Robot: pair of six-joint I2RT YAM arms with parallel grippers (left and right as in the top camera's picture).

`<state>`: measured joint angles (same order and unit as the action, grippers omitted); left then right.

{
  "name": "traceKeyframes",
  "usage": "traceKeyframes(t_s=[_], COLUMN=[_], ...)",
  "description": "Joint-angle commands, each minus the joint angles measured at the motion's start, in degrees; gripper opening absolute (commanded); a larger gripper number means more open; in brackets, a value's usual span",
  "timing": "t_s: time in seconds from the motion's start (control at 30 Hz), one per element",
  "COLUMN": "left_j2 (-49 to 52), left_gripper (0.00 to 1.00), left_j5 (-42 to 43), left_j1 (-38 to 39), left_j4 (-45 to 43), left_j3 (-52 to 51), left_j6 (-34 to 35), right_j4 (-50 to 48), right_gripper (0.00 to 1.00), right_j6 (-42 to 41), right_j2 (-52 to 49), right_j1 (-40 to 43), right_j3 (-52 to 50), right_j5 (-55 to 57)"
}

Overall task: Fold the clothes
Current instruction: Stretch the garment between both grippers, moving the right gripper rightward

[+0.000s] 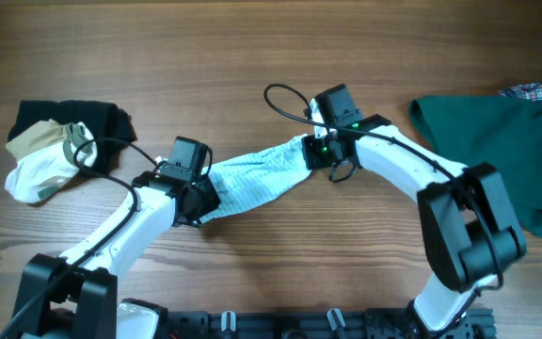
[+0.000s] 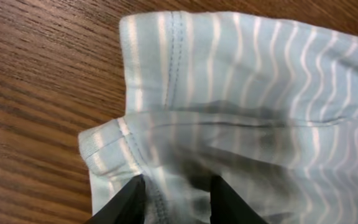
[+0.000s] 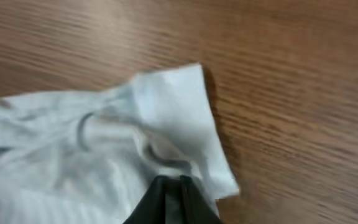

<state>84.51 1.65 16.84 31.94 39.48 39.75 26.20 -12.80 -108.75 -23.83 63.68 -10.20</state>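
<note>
Between both arms, the right gripper (image 1: 199, 200) (image 1: 314, 153) pinches the striped garment (image 1: 257, 177).

Both arms are extended from the near table edge toward the centre, elbows bent outward. The left gripper (image 1: 199, 198) is angled down toward the tabletop; in the left wrist view its fingers (image 2: 124, 202) are seen parted, with striped cloth (image 2: 241, 112) gathered between them. The right gripper (image 1: 316, 153) is lowered from the opposite side; in the right wrist view its jaws are seen pressed together, pinching the cloth's edge.
</note>
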Motion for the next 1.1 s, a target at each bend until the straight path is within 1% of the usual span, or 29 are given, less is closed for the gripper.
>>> traceKeyframes(t_s=[0.0, 0.1, 0.2, 0.23, 0.37, 0.4, 0.47, 0.53, 0.6, 0.7, 0.73, 0.77, 0.8, 0.83, 0.87, 0.93, 1.0, 1.03, 1.07], left_j2=[-0.6, -0.6, -0.6, -0.6, -0.6, -0.6, -0.6, -0.7, -1.1, -2.6, -3.3, -4.4, -5.5, -6.5, -7.4, -8.6, -8.8, -8.7, -8.6], left_gripper=[0.35, 0.38, 0.4, 0.43, 0.46, 0.48, 0.5, 0.52, 0.55, 0.55, 0.56, 0.57, 0.6, 0.61, 0.63, 0.66, 0.69, 0.69, 0.7], left_j5=[-0.5, -2.3, -3.4, -3.7, -3.6, -3.6, -3.6, -2.9, -2.3, -2.1, -1.9, -1.6, -1.0, -0.4, -0.2, -0.1, 0.5, 0.5, 0.5], left_j1=[-0.4, -0.4, -0.5, -0.5, -0.5, -0.5, -0.5, -0.5, -0.5, -0.5, -0.5, -0.5, -0.5, -0.6, -0.9, -1.7, -2.8, -3.3, -3.7], left_j4=[-0.4, -0.5, -0.8, -1.2, -2.3, -2.7, -3.0, -2.5, -0.9, 3.2, 4.5, 5.8, 6.6, 7.1, 7.6, 9.3, 10.8, 11.7, 12.2], left_j3=[-0.3, -0.3, -0.3, -0.3, -0.3, -0.3, -0.1, 0.7, 2.4, 5.7, 6.6, 7.5, 8.0, 8.1, 8.1, 8.1, 8.0, 8.0, 8.0], left_j6=[-0.3, -0.3, -2.1, -2.3, -2.2, -2.3, -2.3, -3.7, -4.9, -4.8, -4.8, -4.8, -4.8, -4.7, -4.5, -2.9, -2.8, -2.9, -2.9], right_j4=[1.7, 5.4, 12.8, 16.2, 22.6, 23.5, 23.6, 22.4, 20.7, 19.4, 19.3, 19.3, 19.4, 19.5, 19.5, 19.6, 19.7, 19.7, 19.7], right_gripper=[0.07, 0.06, 0.05, 0.05, 0.04, 0.05, 0.06, 0.09, 0.09, 0.11, 0.14, 0.23, 0.37, 0.45, 0.51, 0.59, 0.67, 0.7, 0.72], right_j6=[-4.3, -7.0, -11.1, -12.2, -12.4, -12.5, -12.7, -12.6, -11.6, -11.6, -11.6, -11.6, -11.5, -11.6, -11.6, -11.6, -11.6, -11.3, -11.0], right_j2=[-4.5, -5.0, -4.5, -4.2, -3.3, -3.0, -2.0, -0.6, 1.9, 7.1, 9.1, 10.7, 12.7, 14.3, 15.7, 18.2, 19.7, 19.9, 19.9], right_j1=[0.3, 0.7, 0.5, 0.3, -0.9, -1.7, -2.7, -2.9, -2.9, -2.3, -2.3, -2.3, -2.3, -2.3, -2.3, -2.2, -1.9, -1.8, -1.6], right_j3=[-0.4, -0.4, -0.4, -0.4, -0.4, -0.4, -0.4, -0.4, -0.3, -0.3, -0.3, -0.3, -0.3, -0.3, -0.3, -0.3, -0.3, -0.3, -0.3], right_j5=[5.0, 5.7, 5.7, 4.5, 0.3, -0.1, -0.1, -0.1, -0.1, 0.1, 0.4, 0.7, 1.6, 2.2, 2.8, 3.1, 3.1, 3.0, 2.7])
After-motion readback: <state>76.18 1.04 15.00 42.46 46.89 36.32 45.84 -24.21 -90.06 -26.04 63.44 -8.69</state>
